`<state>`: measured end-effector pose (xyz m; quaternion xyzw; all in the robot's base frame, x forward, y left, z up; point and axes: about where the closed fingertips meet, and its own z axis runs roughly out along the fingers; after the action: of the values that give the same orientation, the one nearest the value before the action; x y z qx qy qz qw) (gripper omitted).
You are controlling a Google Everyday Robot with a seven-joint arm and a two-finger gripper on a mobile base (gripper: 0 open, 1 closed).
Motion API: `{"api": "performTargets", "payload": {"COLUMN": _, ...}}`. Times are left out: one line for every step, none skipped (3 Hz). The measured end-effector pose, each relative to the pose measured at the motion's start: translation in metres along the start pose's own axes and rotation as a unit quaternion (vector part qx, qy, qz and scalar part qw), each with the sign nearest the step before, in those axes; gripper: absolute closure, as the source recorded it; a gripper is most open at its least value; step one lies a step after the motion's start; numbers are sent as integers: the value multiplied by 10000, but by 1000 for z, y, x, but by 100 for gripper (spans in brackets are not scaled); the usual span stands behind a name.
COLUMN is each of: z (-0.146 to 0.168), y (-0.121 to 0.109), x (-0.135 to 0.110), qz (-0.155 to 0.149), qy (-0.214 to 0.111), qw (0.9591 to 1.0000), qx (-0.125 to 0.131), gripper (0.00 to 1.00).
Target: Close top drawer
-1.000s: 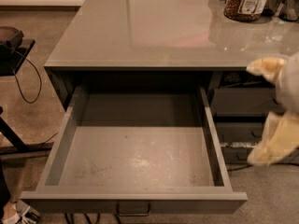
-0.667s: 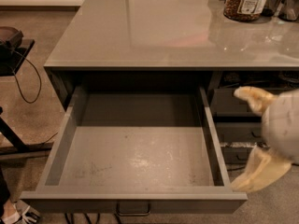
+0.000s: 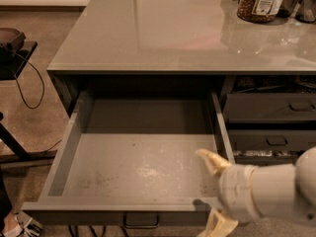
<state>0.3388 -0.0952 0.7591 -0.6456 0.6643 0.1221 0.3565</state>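
In the camera view, the top drawer [image 3: 138, 167] stood pulled far out from under the grey countertop [image 3: 173, 28], filling the middle of the frame and reaching toward 6 o'clock. Its scuffed grey floor was bare, and its small loop handle [image 3: 141, 221] hung at the centre of the front panel, right at the bottom edge.

The gripper [image 3: 216, 194] sat at about 4 o'clock from the drawer's middle, by the front right corner. Its two pale yellow fingers [image 3: 212, 162] were spread wide apart and gripped nothing. One pointed toward 10 o'clock over the drawer's floor. The other reached down toward 6 o'clock in front of the panel, so the front rim lay between them. Whether either finger touched the metal could not be told.

At 3 o'clock from the drawer, two narrower drawers [image 3: 269, 107] sat stacked, both shut. A jar [image 3: 259, 1] of brown contents stood on the countertop toward 1 o'clock. A dark cable [image 3: 29, 88] drooped at 9 o'clock.
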Motion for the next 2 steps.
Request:
{"api": "performTargets", "payload": {"z": 20, "y": 42, "x": 30, "qz": -447, "qy": 226, "qw": 9986, "qx": -196, "gripper": 0}}
{"api": "performTargets", "payload": {"z": 3, "y": 65, "x": 60, "qz": -508, "qy": 915, "qw": 9945, "qx": -45, "gripper": 0}}
